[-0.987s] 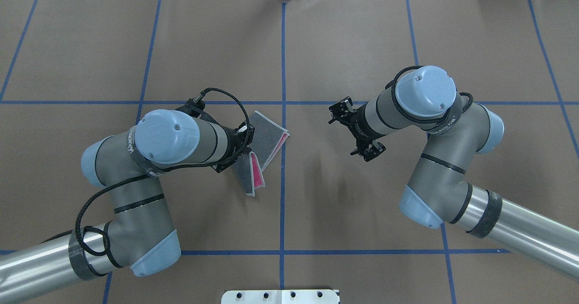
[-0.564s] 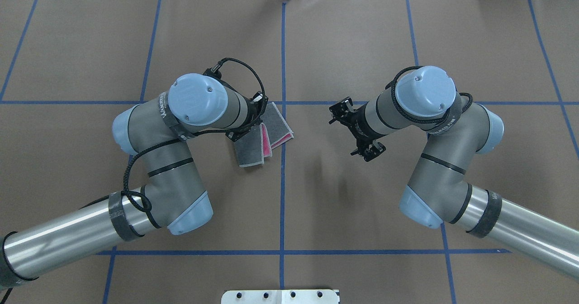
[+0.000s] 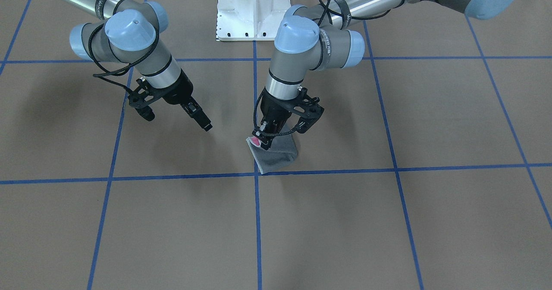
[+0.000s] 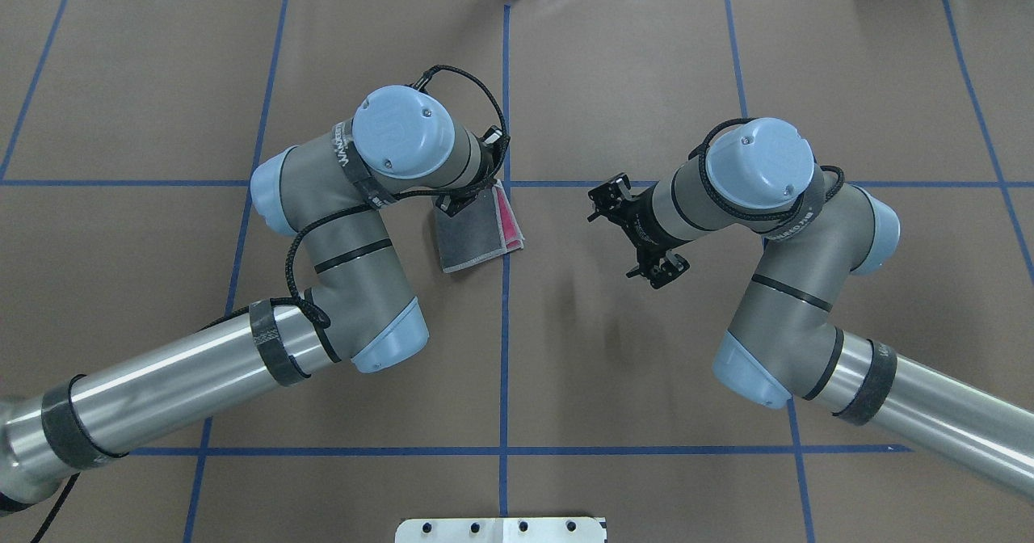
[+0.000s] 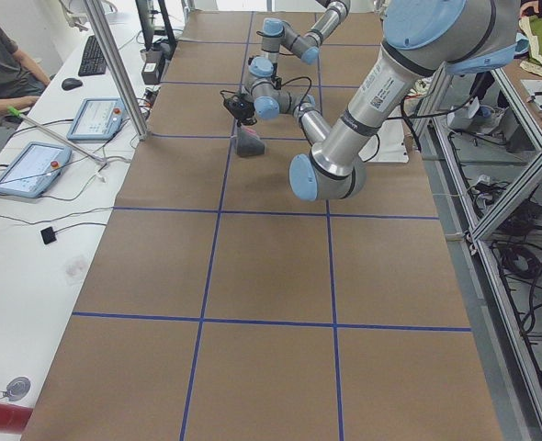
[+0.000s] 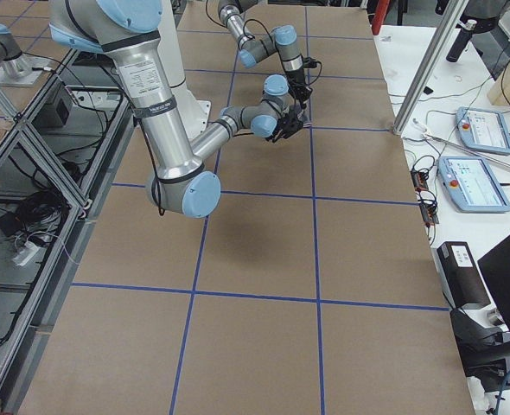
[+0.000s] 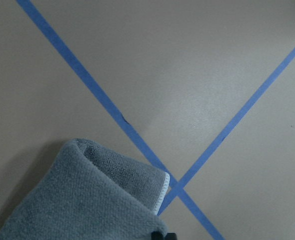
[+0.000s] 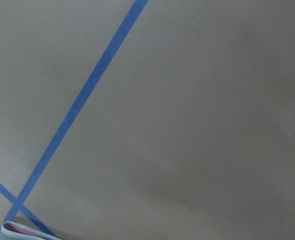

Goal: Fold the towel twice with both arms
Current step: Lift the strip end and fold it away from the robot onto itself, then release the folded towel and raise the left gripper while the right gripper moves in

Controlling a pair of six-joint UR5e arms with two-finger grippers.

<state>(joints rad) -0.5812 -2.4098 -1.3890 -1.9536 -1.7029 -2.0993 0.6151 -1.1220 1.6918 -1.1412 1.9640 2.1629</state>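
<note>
The towel [image 4: 475, 234] lies folded just left of the centre tape line, grey face up, with a pink strip [image 4: 509, 216] along its right edge. In the front-facing view the towel [image 3: 278, 154] is a grey bundle with a pink corner peeking out under the fingers. My left gripper [image 3: 263, 142] is shut on that upper edge; the left wrist view shows the grey fold [image 7: 87, 200] just beyond its fingertips. My right gripper [image 3: 202, 121] hangs open above bare table off to the towel's side, holding nothing. The right wrist view catches only a towel corner [image 8: 17, 232].
Blue tape lines cross [image 4: 506, 183] right at the towel's far edge. The white pedestal [image 3: 252, 9] stands at the robot's side of the table. A side bench with tablets [image 5: 23, 165] and a seated person runs along the far edge.
My left arm has swung away from the robot, carrying the towel's held edge over itself, so the cloth now lies more compact with less pink showing. The right arm has stayed still.
</note>
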